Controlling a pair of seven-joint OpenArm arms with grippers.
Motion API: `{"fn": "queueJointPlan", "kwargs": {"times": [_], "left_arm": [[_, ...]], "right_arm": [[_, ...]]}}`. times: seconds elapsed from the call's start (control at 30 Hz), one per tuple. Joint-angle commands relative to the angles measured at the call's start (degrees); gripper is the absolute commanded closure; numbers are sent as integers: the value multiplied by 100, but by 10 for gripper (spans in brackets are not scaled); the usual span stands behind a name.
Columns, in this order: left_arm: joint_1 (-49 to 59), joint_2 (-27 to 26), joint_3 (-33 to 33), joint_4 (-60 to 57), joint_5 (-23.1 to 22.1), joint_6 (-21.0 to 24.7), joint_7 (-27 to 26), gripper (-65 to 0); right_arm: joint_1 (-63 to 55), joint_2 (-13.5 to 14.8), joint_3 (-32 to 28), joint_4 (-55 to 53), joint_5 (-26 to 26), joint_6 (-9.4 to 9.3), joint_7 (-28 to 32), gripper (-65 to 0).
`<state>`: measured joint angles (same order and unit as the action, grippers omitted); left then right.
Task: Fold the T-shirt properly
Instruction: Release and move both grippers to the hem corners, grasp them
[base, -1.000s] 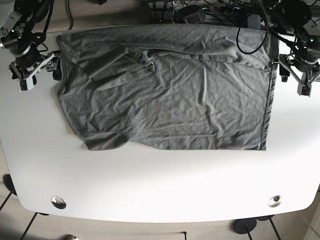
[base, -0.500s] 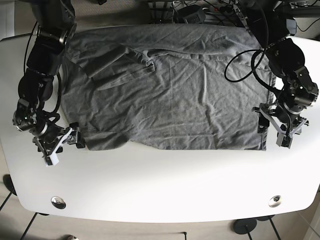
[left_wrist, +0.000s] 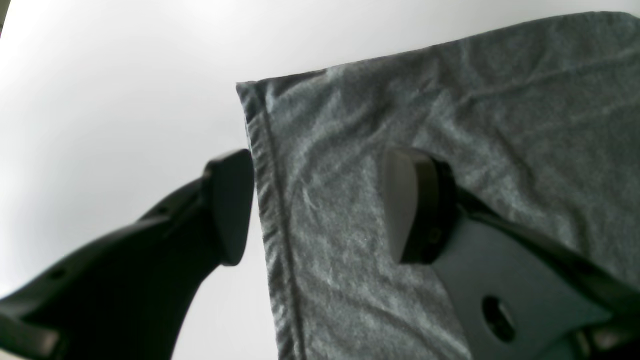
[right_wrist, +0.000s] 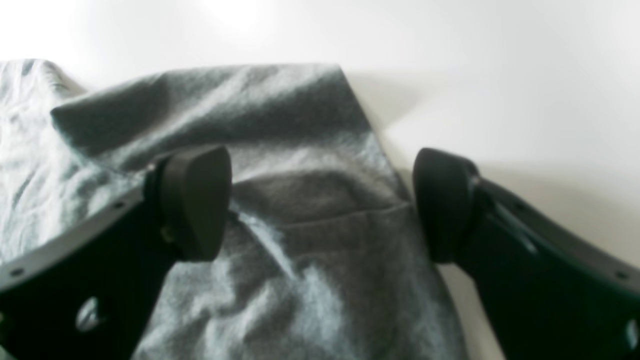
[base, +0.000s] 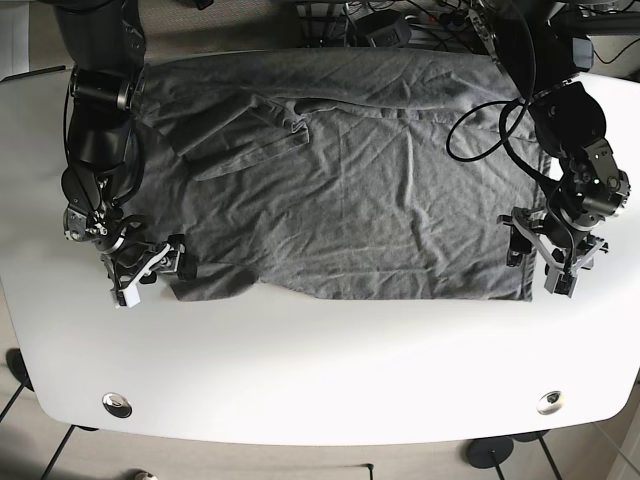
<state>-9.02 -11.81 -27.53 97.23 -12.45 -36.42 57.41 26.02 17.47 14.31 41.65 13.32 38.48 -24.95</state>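
A grey T-shirt (base: 340, 190) lies spread flat and wrinkled on the white table (base: 320, 370), with one sleeve folded onto the body at the upper left. My left gripper (base: 533, 265) is open at the shirt's near right corner. In the left wrist view it (left_wrist: 320, 207) straddles the hemmed edge of the shirt (left_wrist: 450, 100), one finger (left_wrist: 227, 210) high above bare table and the other over the cloth. My right gripper (base: 152, 272) is open at the near left corner. In the right wrist view it (right_wrist: 320, 205) straddles the cloth corner (right_wrist: 300, 280).
Two round metal grommets (base: 117, 404) (base: 549, 402) sit in the table near its front edge. Cables and equipment (base: 400, 22) crowd the far edge behind the shirt. Bare white table runs along the front below the shirt.
Both arms came from the shirt's far corners down to its near corners. In the last half second each gripper moved inward, jaws now straddling the cloth edge.
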Motion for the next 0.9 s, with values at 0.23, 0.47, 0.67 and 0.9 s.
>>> {"fn": "queueJointPlan", "kwargs": {"times": [0.23,0.47,0.67,0.9], "left_arm": [[-571,-98,-12,-1218,-61,1555,-1200,-461],[-1476,-555,14,-3626,-78,2249,-2229,-567],[-2039,-959,357,-5446,-96,1555,-2677,-567],[-2215,-889,779,-6070,-113,1150,-2677,-565]], "right_arm": [[-119,59,-28,235,387,-63,-261,-95],[-39,59,-2,253,395,-63,-287,-19],[-48,50,7,253,395,-63,-261,-19],[-48,-82,7,253,404,-63,-252,-19]]}}
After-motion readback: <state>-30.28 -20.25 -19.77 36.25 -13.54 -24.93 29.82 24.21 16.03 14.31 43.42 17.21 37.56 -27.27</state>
